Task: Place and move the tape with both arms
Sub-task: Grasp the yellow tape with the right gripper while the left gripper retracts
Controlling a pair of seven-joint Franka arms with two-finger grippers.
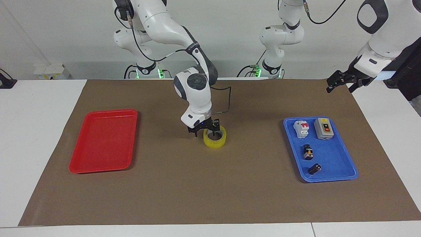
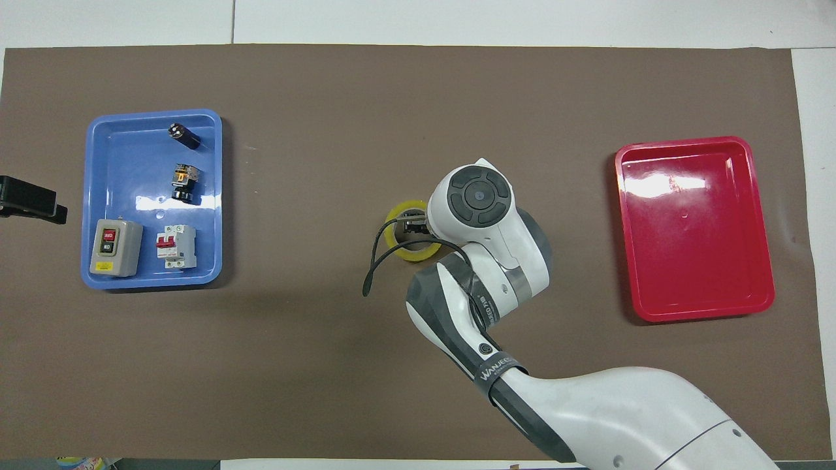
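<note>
The tape, a yellow ring with a white core, lies flat at the middle of the brown mat; it also shows in the overhead view, partly covered by the right arm. My right gripper is down at the tape, open, with one finger inside the ring and one outside it, on the side toward the right arm's end of the table. In the overhead view only a black part of this gripper shows over the ring. My left gripper is open and empty, up in the air past the blue tray at the left arm's end; it also shows in the overhead view.
A red tray lies empty at the right arm's end of the mat. A blue tray at the left arm's end holds a grey switch box, a breaker and two small black parts.
</note>
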